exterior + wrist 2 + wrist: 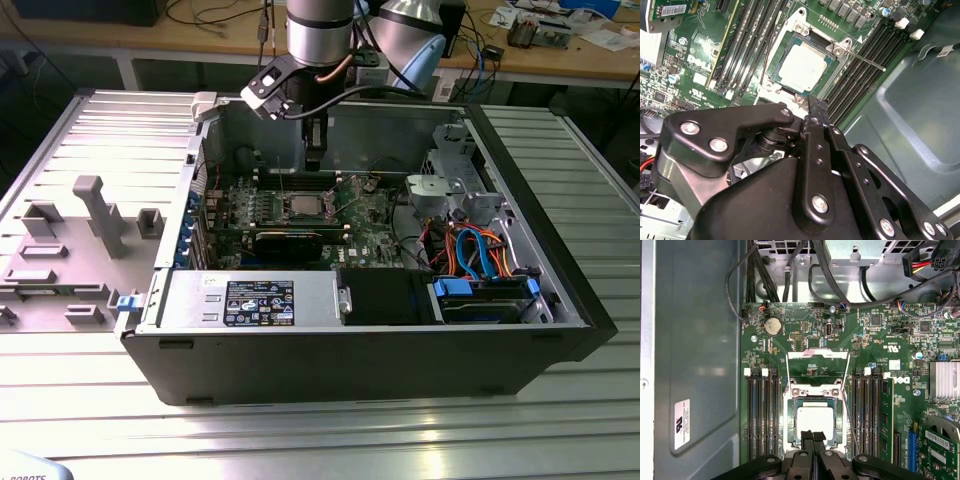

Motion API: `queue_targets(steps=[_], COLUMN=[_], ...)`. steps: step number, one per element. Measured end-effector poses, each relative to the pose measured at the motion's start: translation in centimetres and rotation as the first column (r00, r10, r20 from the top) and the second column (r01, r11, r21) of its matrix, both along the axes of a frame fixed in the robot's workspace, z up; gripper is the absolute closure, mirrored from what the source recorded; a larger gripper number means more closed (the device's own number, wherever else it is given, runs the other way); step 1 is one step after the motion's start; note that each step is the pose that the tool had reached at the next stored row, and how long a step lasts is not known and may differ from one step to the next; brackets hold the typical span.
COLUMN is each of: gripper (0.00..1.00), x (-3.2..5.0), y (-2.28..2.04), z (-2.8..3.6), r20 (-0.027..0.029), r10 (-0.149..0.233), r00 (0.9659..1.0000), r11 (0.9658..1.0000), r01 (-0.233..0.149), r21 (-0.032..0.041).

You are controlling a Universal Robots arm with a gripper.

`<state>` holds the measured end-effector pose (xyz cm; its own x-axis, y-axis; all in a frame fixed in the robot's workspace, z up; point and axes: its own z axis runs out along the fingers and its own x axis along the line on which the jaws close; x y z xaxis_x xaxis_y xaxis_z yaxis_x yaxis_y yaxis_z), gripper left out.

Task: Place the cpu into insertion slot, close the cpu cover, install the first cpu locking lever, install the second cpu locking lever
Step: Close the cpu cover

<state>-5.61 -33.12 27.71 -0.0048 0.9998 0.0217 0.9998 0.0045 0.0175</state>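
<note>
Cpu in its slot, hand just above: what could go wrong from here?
The shut hand hangs close over the edge of the cpu; descending off-line, it might press the chip instead of a lever. The thin lever rod juts unlatched over the memory slots; a slipped push could scrape it across them.

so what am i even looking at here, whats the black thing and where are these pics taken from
It's a robot arm working inside an open computer case that lies on a ribbed metal table. The exterior view looks on from outside. Both wrist views come from cameras riding on the arm, looking past its black gripper. The gripper is shut and holds nothing. Close by its tips the cpu, a silvery square chip, sits in the insertion slot on the green board.
</note>
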Motion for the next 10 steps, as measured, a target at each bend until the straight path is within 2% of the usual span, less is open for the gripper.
queue_targets(steps=[10], gripper=[0.89], x=[0.53], y=[0.0], z=[0.0], r20=[0.0], r10=[0.0], r00=[1.0], r11=[1.0], r01=[0.0], r21=[0.0])
